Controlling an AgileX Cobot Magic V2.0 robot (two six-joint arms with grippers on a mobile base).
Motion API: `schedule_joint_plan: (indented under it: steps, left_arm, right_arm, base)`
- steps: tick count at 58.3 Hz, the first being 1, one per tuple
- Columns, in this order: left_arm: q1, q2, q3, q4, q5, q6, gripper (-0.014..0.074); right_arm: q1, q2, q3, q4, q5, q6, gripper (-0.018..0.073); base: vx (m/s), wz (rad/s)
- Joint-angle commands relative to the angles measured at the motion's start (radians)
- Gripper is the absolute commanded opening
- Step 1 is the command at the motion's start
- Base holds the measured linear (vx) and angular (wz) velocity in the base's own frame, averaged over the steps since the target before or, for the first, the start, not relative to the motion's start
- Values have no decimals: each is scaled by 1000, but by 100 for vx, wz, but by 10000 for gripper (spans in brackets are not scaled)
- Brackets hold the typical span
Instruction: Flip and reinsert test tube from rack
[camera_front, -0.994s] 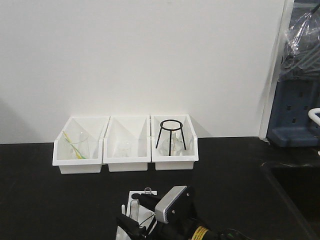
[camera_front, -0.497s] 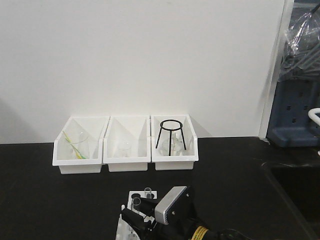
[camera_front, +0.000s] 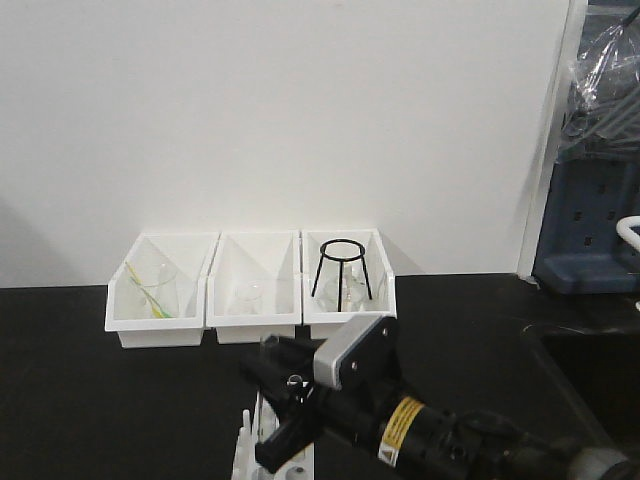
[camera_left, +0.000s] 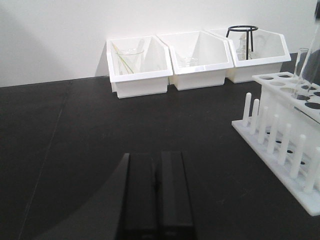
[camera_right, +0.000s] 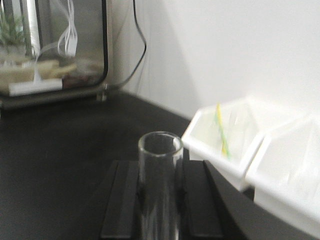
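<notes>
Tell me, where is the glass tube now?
In the right wrist view, the test tube is gripped in the right tool, held over the rack.

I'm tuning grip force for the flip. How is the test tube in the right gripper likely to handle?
The test tube looks like thin clear glass, so probably light, fragile and slick between the flat jaws of the right gripper. Being round, it would likely roll if laid on the table rather than set in the rack.
</notes>
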Motion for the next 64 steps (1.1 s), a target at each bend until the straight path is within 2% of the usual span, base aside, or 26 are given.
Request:
schedule_joint_plan:
  steps: [1, 11, 14, 19, 26, 30, 35, 38, 42, 46, 50, 54, 59, 64]
  left_arm:
    - [0, -8, -4, -5, -82, -10, -7]
    - [0, -8, -4, -5, -82, -10, -7]
    - [0, -8, -4, -5, -82, -10, -7]
    - [0, -8, -4, -5, -82, -10, -7]
    - [0, -8, -4, -5, -82, -10, -7]
    - [0, -8, -4, -5, -82, -10, -7]
    - [0, -8, -4, -5, -82, -10, -7]
    - [0, -8, -4, -5, -82, -10, -7]
    - [0, -8, -4, -5, -82, -10, -7]
    - [0, -8, -4, -5, -82, -10, -7]
    - [0, -8, -4, -5, -82, -10, -7]
    - [0, -8, -4, -5, -82, -10, -7]
    - [0, -8, -4, -5, -82, -10, -7]
    - [0, -8, -4, -5, -82, -10, -7]
  right_arm:
    - [2, -129, -82, 6, 12, 34, -13]
    - [-1, -248, -157, -26, 257, 30, -13]
    - [-1, -275, -182, -108, 347, -39, -13]
    - [-1, -318, -222, -333, 551, -239, -13]
    - [-1, -338, -231, -633, 703, -487, -13]
    - [-1, -339, -231, -742, 772, -554, -13]
    - [-1, -339, -231, -804, 816, -552, -13]
    - [-1, -339, -231, -794, 818, -529, -13]
    - [-1, -341, -236, -722, 816, -424, -13]
    - [-1, -341, -251, -555, 802, -214, -13]
    - [-5, -341, -257, -338, 768, 49, -13]
    - [-16, -333, -253, -189, 697, 223, -13]
    - [-22, -315, -251, -135, 626, 305, -13]
    - [-22, -296, -251, -134, 587, 316, -13]
  base:
    - [0, 0]
    - [0, 0]
    - [0, 0]
    - [0, 0]
    - [0, 0]
    - [0, 0]
    - [0, 0]
    - [0, 0]
    - [0, 0]
    - [0, 0]
    - [0, 0]
    - [0, 0]
    - [0, 0]
    - [0, 0]
